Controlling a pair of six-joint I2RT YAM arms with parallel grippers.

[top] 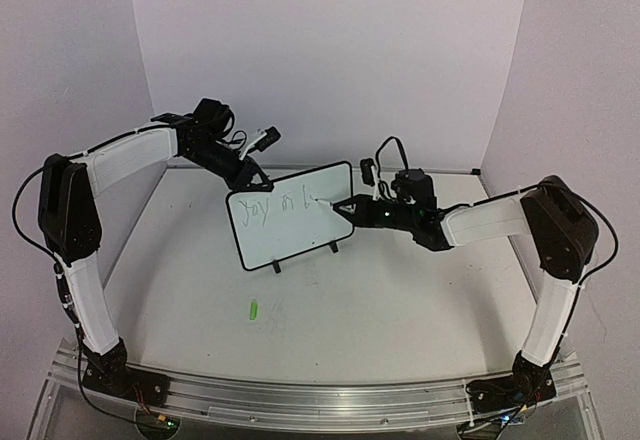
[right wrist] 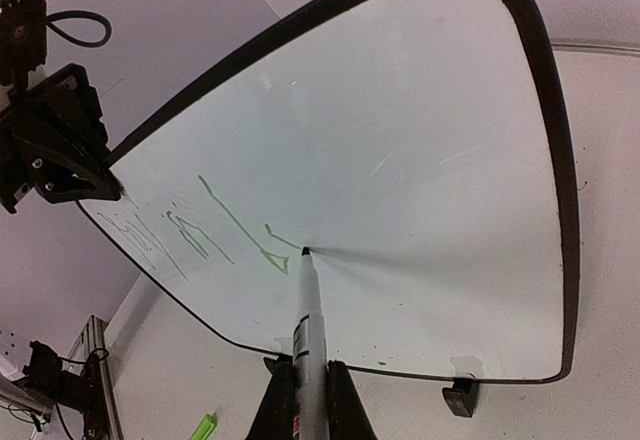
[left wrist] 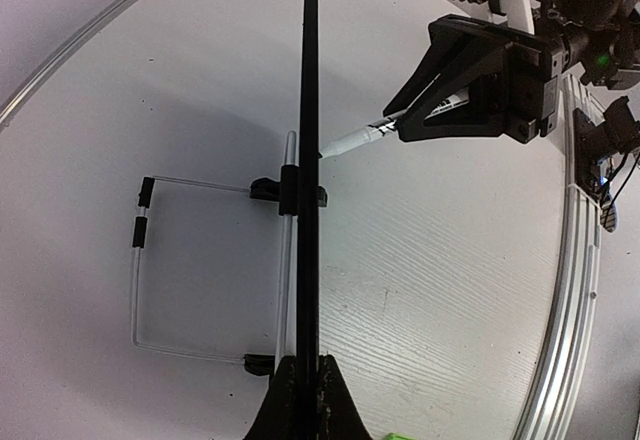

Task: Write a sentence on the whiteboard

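Currently: left gripper [top: 252,177] clamping edge of small black-framed white whiteboard [top: 295,232]; right gripper [top: 352,207] pinching slim white marker [right wrist: 308,320], apparently mid-word — wanting light, steady tip pressure.

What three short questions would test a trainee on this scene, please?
1. True or false: the right end effector holds a white marker pen whose tip touches the small black-framed rectangular whiteboard.
2. What grips the whiteboard's upper edge? A. the left end effector B. a metal clamp C. nothing
3. Fill in: the handwritten sentence is ___ in colour.
Key: 1 true; 2 A; 3 green.
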